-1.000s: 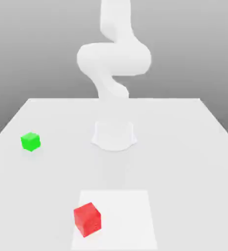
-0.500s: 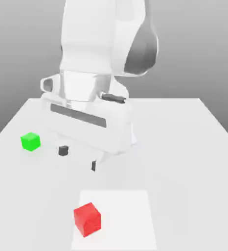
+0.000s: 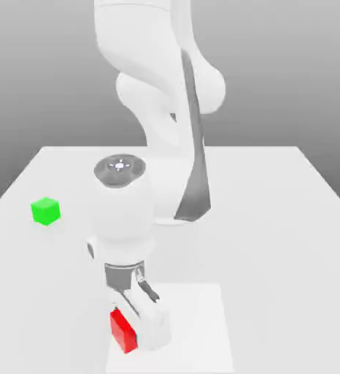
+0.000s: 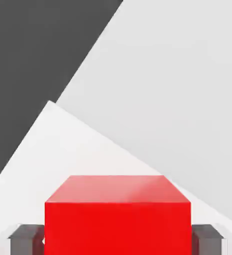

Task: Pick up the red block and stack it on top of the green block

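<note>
The red block (image 3: 122, 332) rests on the table near the front, partly covered by my hand. My gripper (image 3: 135, 334) has come down over it and is shut on the red block. In the hand view the red block (image 4: 118, 219) sits between the two dark finger pads (image 4: 26, 238), which press against its opposite sides. The green block (image 3: 45, 211) stands alone on the table at the exterior view's left, well behind and to the left of the gripper.
The white table (image 3: 275, 219) carries a lighter square patch (image 3: 198, 321) under the red block. The arm's base (image 3: 191, 212) rises at the table's middle back, and its links lean forward over the centre.
The arm swung down from its upright pose to the front of the table. The gripper, open before, has shut on the red block. Neither block has shifted.
</note>
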You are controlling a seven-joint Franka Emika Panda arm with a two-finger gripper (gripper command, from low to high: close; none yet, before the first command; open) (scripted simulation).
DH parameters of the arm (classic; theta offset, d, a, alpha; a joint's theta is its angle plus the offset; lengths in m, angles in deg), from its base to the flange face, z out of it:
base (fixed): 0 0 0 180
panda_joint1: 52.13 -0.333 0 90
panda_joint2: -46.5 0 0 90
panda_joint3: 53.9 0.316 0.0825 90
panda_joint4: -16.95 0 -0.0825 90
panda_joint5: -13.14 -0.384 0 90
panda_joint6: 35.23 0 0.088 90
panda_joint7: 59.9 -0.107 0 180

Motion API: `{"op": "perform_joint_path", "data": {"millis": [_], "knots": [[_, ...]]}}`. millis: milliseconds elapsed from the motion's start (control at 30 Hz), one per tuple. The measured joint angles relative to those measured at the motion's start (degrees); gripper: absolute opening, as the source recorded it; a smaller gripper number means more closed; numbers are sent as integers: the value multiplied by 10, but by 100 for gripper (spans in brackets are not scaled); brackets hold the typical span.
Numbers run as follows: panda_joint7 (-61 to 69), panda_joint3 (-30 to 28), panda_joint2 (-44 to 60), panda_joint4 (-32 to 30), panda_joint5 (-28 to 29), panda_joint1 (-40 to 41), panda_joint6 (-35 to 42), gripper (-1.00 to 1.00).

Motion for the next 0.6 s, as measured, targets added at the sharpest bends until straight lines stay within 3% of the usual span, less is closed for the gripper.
{"op": "perform_joint_path", "data": {"millis": [100, 267, 333, 600], "knots": [[-1, 0, -2, 0, 0, 0, 1, -100], [21, 18, -92, -14, -29, 12, 78, -100], [27, -4, -119, -27, -19, 31, 93, -100], [52, -107, -203, -90, 57, 223, 113, -100]]}}
